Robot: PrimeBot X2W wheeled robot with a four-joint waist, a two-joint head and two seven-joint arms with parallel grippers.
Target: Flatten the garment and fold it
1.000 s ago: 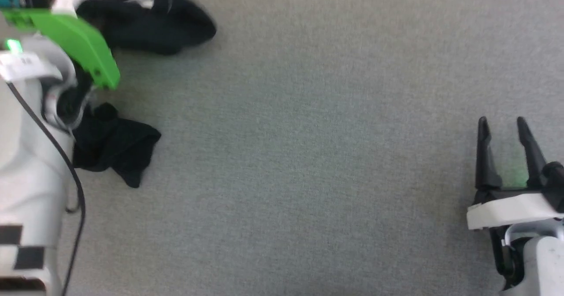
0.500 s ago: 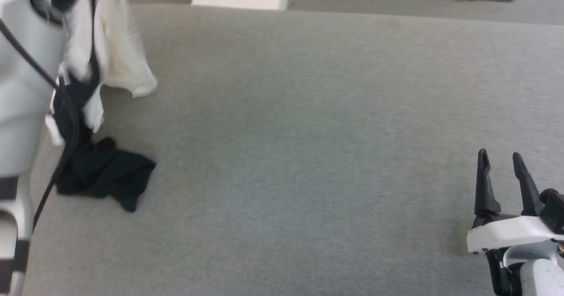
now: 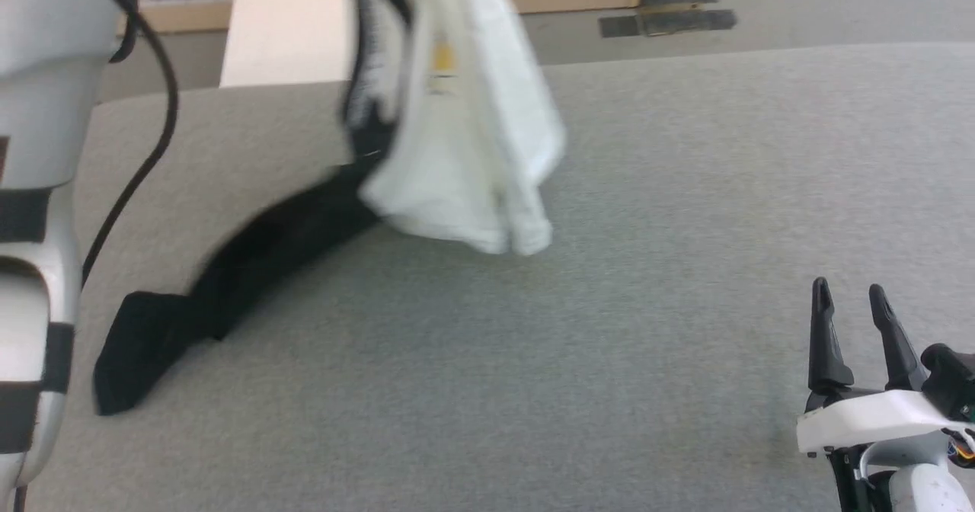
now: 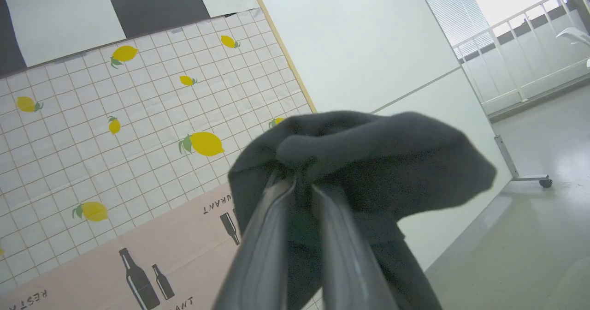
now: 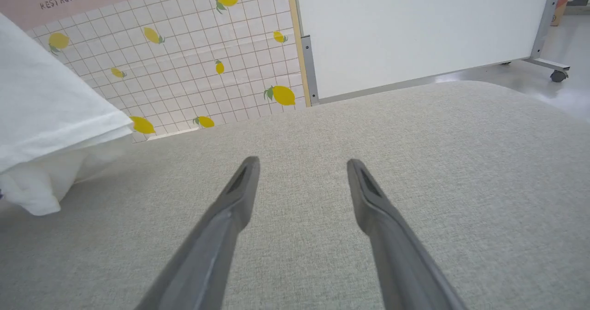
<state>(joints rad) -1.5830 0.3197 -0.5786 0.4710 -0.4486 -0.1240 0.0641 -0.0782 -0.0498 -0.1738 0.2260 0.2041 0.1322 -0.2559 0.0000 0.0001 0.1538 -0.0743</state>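
**Early stage of the task.** We see the left gripper [image 4: 302,183], its two long dark fingers pressed nearly together, pinching a bunch of black cloth. This cloth belongs to the garment [image 3: 465,139], a soft long-sleeved shirt with a white body and black sleeves. The garment hangs below this gripper in a loose, bunched column. We cannot tell whether its white hem clears or grazes the grey woven fabric surface [image 3: 609,360]. One black sleeve [image 3: 228,283] trails down onto that surface.

The right gripper [image 3: 848,289], fingers spread and empty, hovers low over the surface. It is well apart from the garment, which is ahead of it and to its left.

We judge that nothing is flattened or folded yet: spreading, smoothing and every fold remain.
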